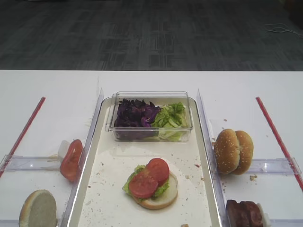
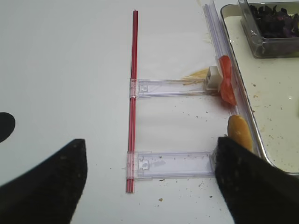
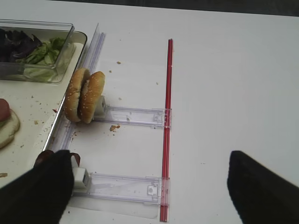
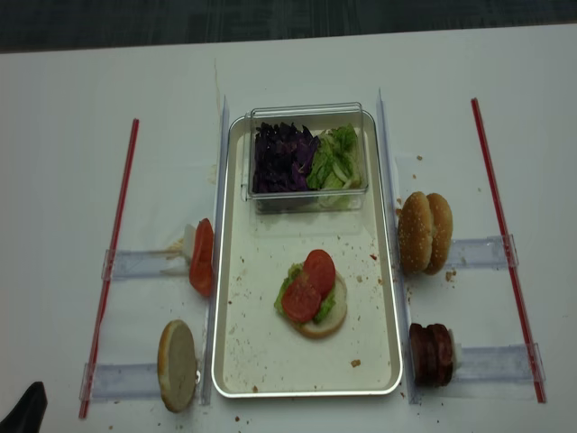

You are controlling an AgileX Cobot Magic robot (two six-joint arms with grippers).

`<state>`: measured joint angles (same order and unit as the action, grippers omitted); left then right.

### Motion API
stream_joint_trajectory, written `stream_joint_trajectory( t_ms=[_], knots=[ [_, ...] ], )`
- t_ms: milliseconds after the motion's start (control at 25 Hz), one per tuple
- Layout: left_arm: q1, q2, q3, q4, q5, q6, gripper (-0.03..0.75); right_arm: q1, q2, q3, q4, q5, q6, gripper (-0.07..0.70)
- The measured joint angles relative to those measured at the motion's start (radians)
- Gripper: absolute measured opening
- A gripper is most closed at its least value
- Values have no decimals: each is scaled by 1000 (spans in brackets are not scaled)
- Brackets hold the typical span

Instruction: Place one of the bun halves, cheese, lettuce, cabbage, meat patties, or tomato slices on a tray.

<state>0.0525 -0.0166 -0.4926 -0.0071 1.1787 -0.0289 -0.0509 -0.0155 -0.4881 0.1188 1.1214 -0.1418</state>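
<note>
On the silvery tray (image 4: 261,352) lies a bun half (image 1: 156,196) topped with lettuce and two tomato slices (image 1: 149,177). Cabbage (image 1: 136,113) and lettuce (image 1: 170,116) fill a clear box at the tray's far end. Left of the tray stand tomato slices (image 1: 71,160) and a bun half (image 1: 38,209). To its right stand two bun halves (image 1: 233,151) and meat patties (image 1: 244,213). My left gripper (image 2: 149,186) is open above the table, its right finger beside the bun half (image 2: 240,133). The right gripper (image 3: 152,186) is open and empty, its left finger hiding most of the patties (image 3: 44,157).
Clear plastic holder rails (image 4: 135,263) and red strips (image 4: 113,262) lie on both sides of the tray; the right strip (image 4: 505,244) runs along the outer edge. Crumbs speckle the tray and table. A dark arm part (image 4: 27,410) shows at the bottom left corner.
</note>
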Motion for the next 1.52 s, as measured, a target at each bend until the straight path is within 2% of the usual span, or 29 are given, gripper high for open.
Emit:
stream_joint_trajectory(
  t_ms=[1520],
  knots=[
    [0,0,0,0,0,0,553,0,0,0,0,0,0,689]
  ],
)
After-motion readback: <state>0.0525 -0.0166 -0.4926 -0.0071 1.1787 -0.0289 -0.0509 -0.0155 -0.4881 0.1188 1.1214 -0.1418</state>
